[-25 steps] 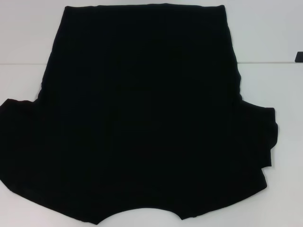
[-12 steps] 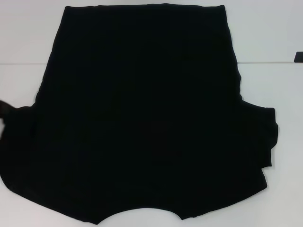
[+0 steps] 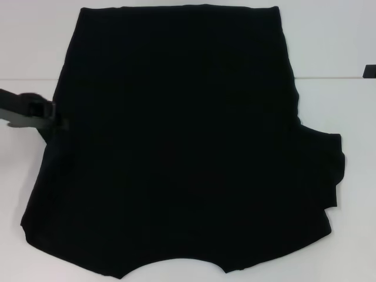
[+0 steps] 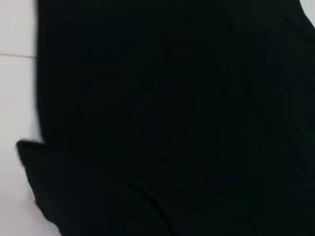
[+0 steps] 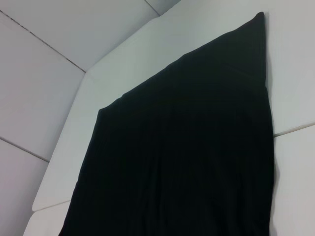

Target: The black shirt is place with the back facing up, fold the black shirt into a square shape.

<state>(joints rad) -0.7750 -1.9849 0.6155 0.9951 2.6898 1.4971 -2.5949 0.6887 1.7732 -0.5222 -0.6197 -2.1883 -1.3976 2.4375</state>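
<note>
White table (image 3: pixel 346 106) fills the view, with a thin seam line running across it. On it lies the black shirt (image 3: pixel 182 141), spread out flat with a plain side up. Its straight bottom hem is at the far edge and the curved neck cut is at the near edge. On the robot's right side a sleeve sticks out from the body of the shirt. On the robot's left side no sleeve sticks out; it looks like it is turned in over the shirt.

The shirt looks soft, thin and light. It will bend and flop, not hold its shape. It may slide a bit on the smooth table. A good place to grab is an edge or a corner, like the tip of the right sleeve or a hem corner, so only one layer comes up.

The left gripper (image 3: pixel 54 117) reaches in well above the table from the left side of the head view. Its grey arm is level and its tip is at the shirt's left edge. I cannot tell if its fingers are spread or pressed together, because black hides on black.

The right gripper is not seen; its wrist camera looks down on the shirt from off to the side
</note>
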